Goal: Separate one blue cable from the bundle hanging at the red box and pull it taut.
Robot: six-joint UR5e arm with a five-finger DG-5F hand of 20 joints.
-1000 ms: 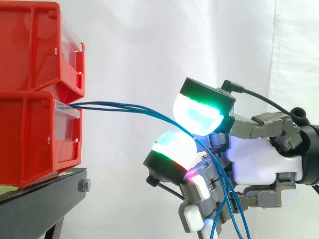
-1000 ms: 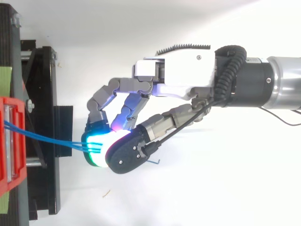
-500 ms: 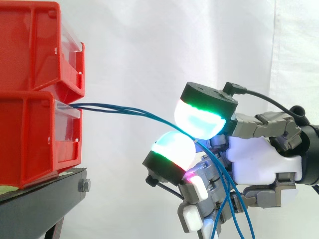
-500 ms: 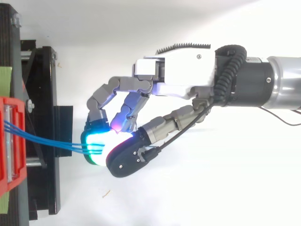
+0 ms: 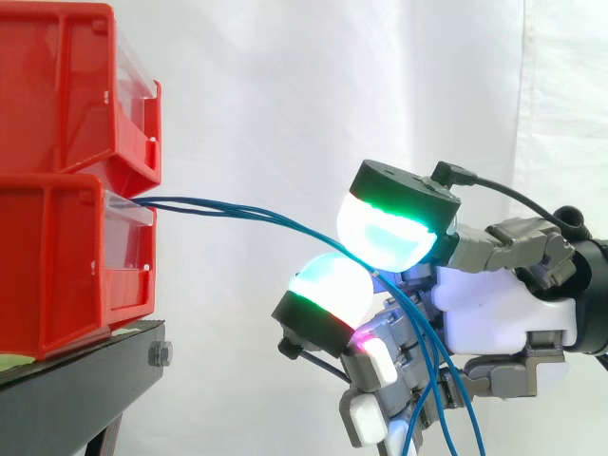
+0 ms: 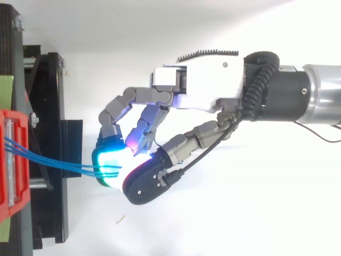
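Before a white curtain (image 5: 285, 95), the hand (image 5: 494, 313) curls round thin blue cables (image 5: 228, 206). They are probably limp and slippery, so pinch one between the pads (image 5: 385, 233).

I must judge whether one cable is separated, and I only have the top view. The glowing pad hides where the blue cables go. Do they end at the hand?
Observer: No. From the side, the cables pass between two pads of the hand, then drop past the palm.
Operator: One cable, or all?
Observer: All together; the curled fingers enclose the whole bundle.
Operator: Taut?
Observer: No. They curve down from the lower bin of two stacked ones, not in a straight line.
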